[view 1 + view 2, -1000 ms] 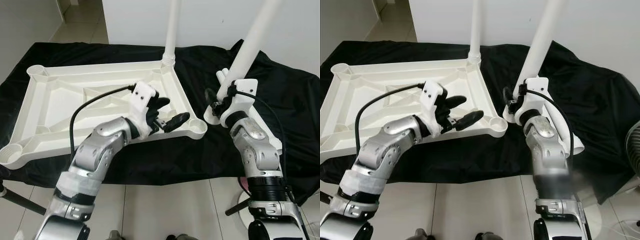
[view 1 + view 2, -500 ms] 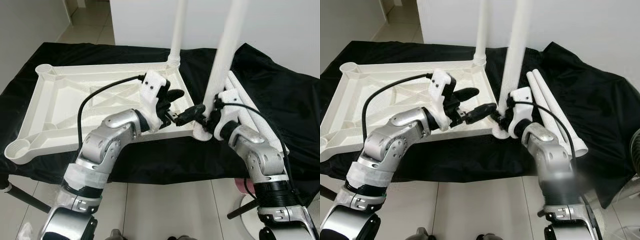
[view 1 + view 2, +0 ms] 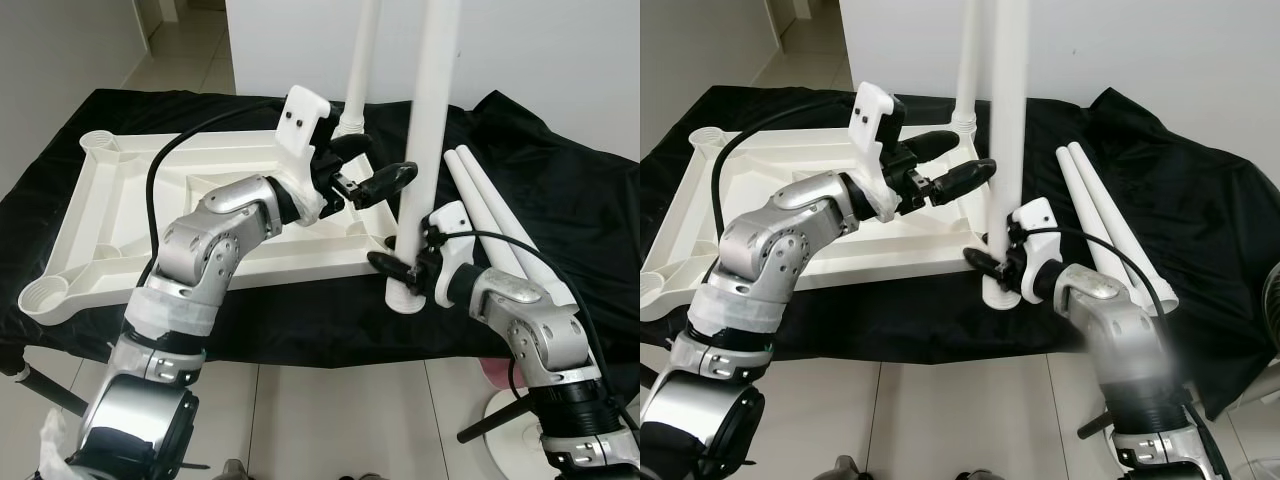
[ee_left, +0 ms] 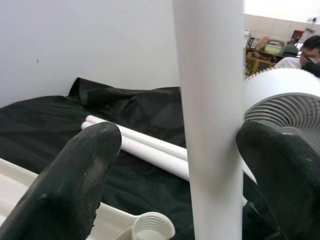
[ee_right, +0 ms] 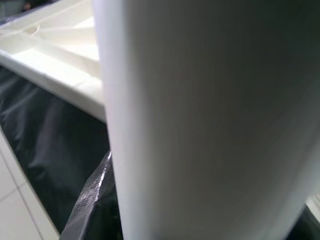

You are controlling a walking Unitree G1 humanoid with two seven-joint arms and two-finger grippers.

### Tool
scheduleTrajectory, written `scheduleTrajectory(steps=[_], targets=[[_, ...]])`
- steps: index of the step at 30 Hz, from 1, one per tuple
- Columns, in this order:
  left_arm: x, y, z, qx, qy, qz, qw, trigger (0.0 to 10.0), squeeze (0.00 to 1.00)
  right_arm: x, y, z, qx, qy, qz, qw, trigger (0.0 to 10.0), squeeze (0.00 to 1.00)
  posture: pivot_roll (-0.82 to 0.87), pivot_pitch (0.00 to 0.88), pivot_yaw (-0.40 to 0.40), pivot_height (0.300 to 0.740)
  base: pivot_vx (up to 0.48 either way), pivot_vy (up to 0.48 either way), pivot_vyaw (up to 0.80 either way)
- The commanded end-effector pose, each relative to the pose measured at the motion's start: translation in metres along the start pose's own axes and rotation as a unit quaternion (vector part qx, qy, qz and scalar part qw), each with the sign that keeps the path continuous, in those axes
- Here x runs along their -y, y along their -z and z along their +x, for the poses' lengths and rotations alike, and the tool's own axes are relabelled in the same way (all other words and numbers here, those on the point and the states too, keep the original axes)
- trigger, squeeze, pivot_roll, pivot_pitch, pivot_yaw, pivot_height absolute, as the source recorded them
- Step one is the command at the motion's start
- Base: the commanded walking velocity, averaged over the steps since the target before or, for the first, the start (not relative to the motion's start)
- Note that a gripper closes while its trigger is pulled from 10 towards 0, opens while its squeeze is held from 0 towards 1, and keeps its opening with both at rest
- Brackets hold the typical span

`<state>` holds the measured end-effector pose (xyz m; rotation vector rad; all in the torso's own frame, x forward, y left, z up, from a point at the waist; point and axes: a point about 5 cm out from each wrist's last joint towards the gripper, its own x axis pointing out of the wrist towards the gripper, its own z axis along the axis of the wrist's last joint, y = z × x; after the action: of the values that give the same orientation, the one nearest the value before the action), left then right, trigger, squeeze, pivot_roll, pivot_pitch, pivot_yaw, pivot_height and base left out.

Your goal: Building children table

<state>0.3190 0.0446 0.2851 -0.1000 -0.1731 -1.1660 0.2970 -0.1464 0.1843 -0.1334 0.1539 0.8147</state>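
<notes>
Over the last second the right gripper (image 3: 400, 268), clamped low on a white leg (image 3: 428, 130), has carried it from out beside the upturned tabletop (image 3: 120, 200) to hang upright near the near corner socket (image 3: 404, 298), so seating looks close. The left gripper (image 3: 365, 172) has risen from the tabletop's near rim to the leg, fingers apart on either side. The left wrist view adds two spare legs (image 4: 145, 145) on the black cloth (image 4: 45, 130) beyond the tabletop
</notes>
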Motion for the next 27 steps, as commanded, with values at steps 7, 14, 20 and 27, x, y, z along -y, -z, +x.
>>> scheduleTrajectory(steps=[7,14,20,27], targets=[[0.016,-0.009,0.009,0.001,0.142,-0.057,0.988,10.0,0.0,-0.018,0.005,-0.003,-0.023,-0.072,-0.014,0.997,10.0,0.0,-0.02,0.009,-0.022,0.74,0.0,0.0,0.0],[0.023,-0.02,0.008,0.021,0.213,-0.113,0.97,8.8,0.0,-0.024,0.008,-0.005,-0.031,-0.093,-0.017,0.995,10.0,0.0,-0.03,0.02,-0.019,0.74,0.0,0.0,0.0],[0.024,-0.021,0.006,0.016,0.227,-0.12,0.966,0.0,0.0,-0.023,0.008,-0.006,-0.032,-0.09,-0.015,0.995,10.0,0.0,-0.03,0.036,-0.016,0.74,0.0,0.0,0.0],[0.019,-0.021,0.007,0.009,0.205,-0.111,0.972,0.0,0.0,-0.021,0.009,-0.006,-0.035,-0.084,-0.012,0.996,10.0,0.0,-0.02,0.049,-0.01,0.74,0.0,0.0,0.0]])
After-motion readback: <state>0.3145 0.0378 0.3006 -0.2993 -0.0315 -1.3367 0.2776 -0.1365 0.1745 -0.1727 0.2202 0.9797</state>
